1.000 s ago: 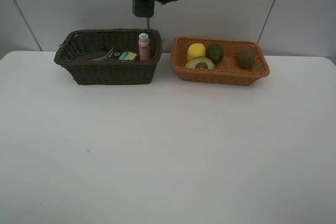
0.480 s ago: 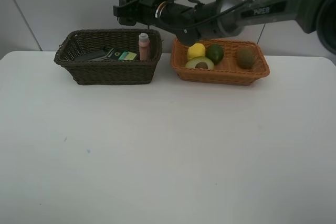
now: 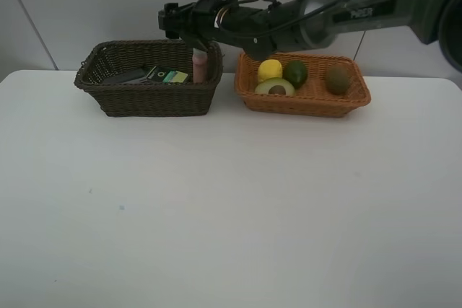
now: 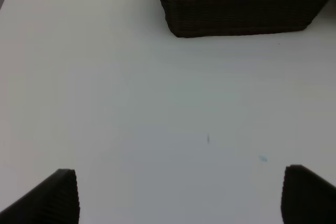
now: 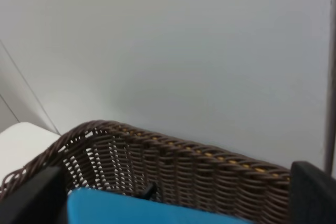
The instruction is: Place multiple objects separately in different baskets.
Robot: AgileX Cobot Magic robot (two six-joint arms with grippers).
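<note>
My right gripper reaches across to hover over the dark brown basket, just above the pink bottle, whose cap it hides. In the right wrist view its fingers stand wide apart and open, with the basket's far wall between them. A small green-and-yellow block and a black eraser lie in that basket. The orange basket holds a lemon, a green avocado, a halved avocado and a kiwi. My left gripper is open over bare table.
The two baskets stand side by side at the back of the white table, close to the grey wall. A flat blue surface shows at the edge of the right wrist view. The dark basket lies ahead of the left gripper.
The right arm has swung in over the dark basket and dropped a little, now covering the pink bottle's cap. The left gripper has not moved.
</note>
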